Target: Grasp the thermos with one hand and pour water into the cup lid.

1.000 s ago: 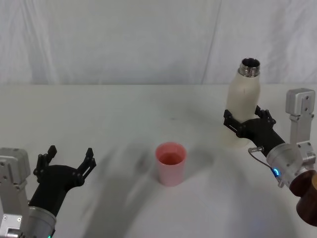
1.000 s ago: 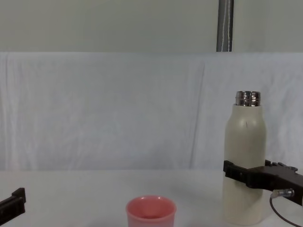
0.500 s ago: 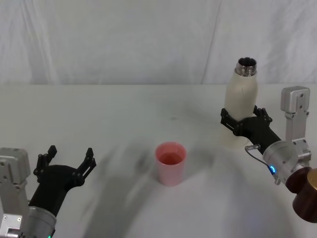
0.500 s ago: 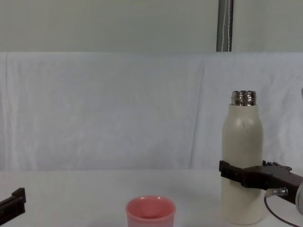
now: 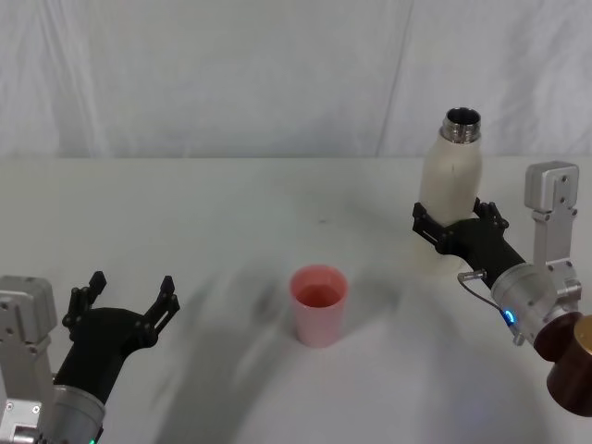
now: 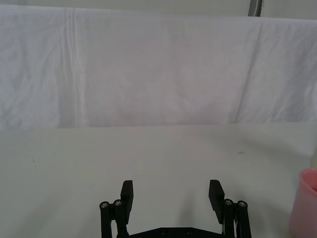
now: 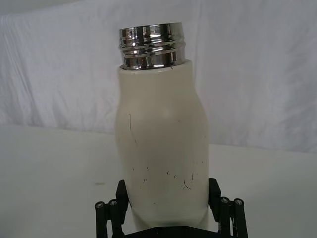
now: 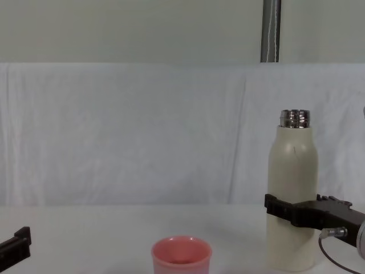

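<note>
Cream-white and smooth, the thermos (image 5: pixel 450 199) stood upright on the white table (image 5: pixel 231 213), on the robot's right and toward the back, its shiny threaded steel neck (image 7: pixel 152 45) uncapped. The right gripper (image 5: pixel 460 228) had its jaws open around the lower body, one finger on each side, as the right wrist view showed. Fine scuffs marked the painted wall there. The bottle looked rigid and fairly slick, and probably heavy if it held water, so a hold low on the body seemed likely to slip or swing once tilted; a firm squeeze nearer the middle would probably steady it better.

The cup lid (image 5: pixel 319 303), a small pink plastic cup, sat well apart from the thermos, near the table's middle. It looked light and easy to knock over, so the neck would need to come above its rim without touching it.

The left gripper (image 5: pixel 124 302) rested at the near left, jaws apart and holding nothing.
</note>
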Robot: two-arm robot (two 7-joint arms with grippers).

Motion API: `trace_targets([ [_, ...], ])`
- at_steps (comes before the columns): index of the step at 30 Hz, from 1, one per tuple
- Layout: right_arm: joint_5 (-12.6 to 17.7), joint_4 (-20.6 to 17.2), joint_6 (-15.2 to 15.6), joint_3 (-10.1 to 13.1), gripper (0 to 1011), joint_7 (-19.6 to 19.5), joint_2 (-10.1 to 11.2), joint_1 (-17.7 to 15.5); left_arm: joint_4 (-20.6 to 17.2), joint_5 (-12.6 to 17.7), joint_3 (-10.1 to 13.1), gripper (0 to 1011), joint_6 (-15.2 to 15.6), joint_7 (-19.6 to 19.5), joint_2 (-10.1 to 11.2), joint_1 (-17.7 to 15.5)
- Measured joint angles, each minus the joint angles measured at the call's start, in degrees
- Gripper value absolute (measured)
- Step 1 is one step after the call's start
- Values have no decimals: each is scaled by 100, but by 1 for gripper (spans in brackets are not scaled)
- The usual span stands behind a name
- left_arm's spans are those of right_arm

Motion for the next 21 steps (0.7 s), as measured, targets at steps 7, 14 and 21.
trace_targets([
  [7,0,-6,3,0,968,0,4,-4,0,0,0,1001,0,0,0,0],
  [14,2,-10,6,1,964,0,6,-8,0,0,0,1001,0,0,0,0],
  [21,2,-14,7,1,964,0,6,-9,0,0,0,1001,0,0,0,0],
])
